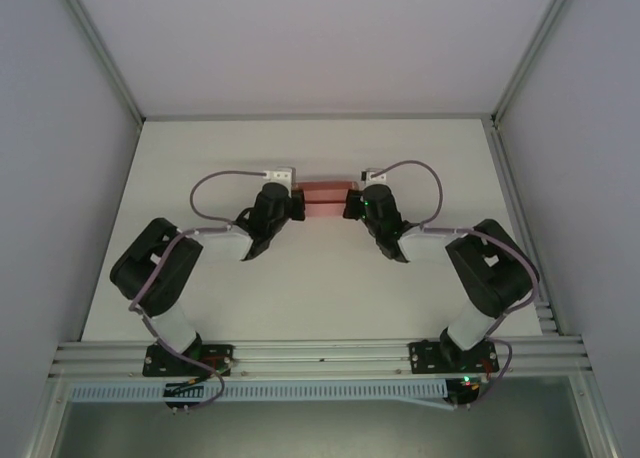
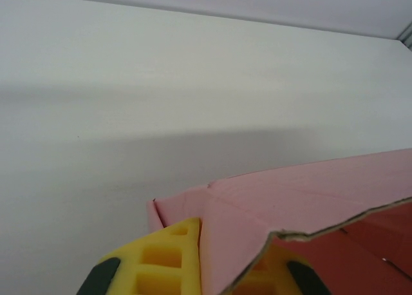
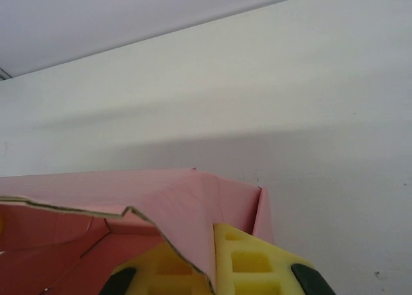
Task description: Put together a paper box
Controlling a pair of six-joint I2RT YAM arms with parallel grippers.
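Both arms reach in toward the middle of the table and meet at the paper box. It sits between them in the far half of the surface, about midway between the left and right edges and well short of the far edge.

From the top view it reads as a pink, partly formed box, long axis left to right, with one gripper at each end.

Left gripper: on my left wrist feed the yellow pads sit either side of a pink card wall, nearly closed, pinching it. The raw torn-looking card edge runs over the right pad, with the darker inside of the box to its right.

Right gripper: mirror of that. The pads straddle the end wall, nearly closed, clamped on card. The open interior is to the left, and a folded corner flap is just beside the outer pad.

I can't tell whether the box rests on the surface or is held just off it.
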